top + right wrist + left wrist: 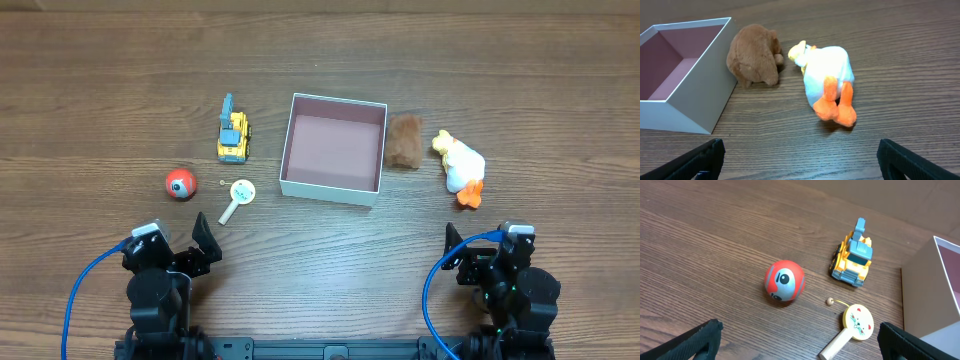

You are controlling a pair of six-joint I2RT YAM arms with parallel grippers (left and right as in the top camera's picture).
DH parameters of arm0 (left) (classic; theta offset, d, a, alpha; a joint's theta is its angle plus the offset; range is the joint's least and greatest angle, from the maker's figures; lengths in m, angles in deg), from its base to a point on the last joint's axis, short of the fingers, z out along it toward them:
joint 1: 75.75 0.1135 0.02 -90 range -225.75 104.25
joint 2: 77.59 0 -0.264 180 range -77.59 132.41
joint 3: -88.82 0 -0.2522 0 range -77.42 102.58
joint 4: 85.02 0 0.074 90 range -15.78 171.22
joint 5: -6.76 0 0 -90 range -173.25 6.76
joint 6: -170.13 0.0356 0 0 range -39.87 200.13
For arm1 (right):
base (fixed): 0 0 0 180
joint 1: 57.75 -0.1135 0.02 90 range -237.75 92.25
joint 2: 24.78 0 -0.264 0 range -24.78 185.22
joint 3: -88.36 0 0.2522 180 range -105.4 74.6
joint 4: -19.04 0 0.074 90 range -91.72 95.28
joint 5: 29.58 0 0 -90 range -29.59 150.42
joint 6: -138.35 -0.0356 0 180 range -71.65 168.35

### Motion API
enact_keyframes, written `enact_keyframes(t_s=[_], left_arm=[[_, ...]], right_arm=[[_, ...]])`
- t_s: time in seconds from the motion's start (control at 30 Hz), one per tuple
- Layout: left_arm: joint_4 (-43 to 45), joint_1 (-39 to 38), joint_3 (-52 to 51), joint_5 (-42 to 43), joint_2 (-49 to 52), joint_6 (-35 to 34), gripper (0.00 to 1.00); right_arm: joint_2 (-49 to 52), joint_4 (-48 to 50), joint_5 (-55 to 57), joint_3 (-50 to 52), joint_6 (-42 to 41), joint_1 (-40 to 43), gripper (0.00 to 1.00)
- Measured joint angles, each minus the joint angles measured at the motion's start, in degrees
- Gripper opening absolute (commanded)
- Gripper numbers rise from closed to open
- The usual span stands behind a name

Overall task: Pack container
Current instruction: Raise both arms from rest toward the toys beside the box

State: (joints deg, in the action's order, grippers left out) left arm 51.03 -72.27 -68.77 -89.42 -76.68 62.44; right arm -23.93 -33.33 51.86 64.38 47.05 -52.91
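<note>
The container [328, 190] sits at the middle of the table [120, 60], its pink inside facing up. A brown plush [404, 141] rests right against its right wall, with a white duck plush [460, 167] just beyond. On the left lie a yellow excavator toy [233, 132], a red ball [180, 184] and a small paddle drum [238, 196], all apart from the box. At the near edge, the left gripper [800, 340] and right gripper [800, 157] both hang with fingers spread wide, holding nothing.
</note>
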Motion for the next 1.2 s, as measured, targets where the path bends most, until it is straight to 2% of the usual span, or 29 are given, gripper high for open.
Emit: enact_keyframes(t_s=[0.9, 1.03, 1.2], left_arm=[[0.0, 0.0, 0.0, 0.0, 0.0, 0.0, 1.0], [3.7, 0.0, -0.1, -1.7, 0.0, 0.0, 1.0], [1.3, 0.0, -0.1, -1.4, 0.0, -0.2, 1.0]], right_arm=[[0.0, 0.0, 0.0, 0.0, 0.0, 0.0, 1.0], [0.0, 0.9, 0.0, 0.0, 0.0, 0.0, 1.0], [0.0, 4.2, -6.8, 0.3, -0.4, 0.0, 1.0]])
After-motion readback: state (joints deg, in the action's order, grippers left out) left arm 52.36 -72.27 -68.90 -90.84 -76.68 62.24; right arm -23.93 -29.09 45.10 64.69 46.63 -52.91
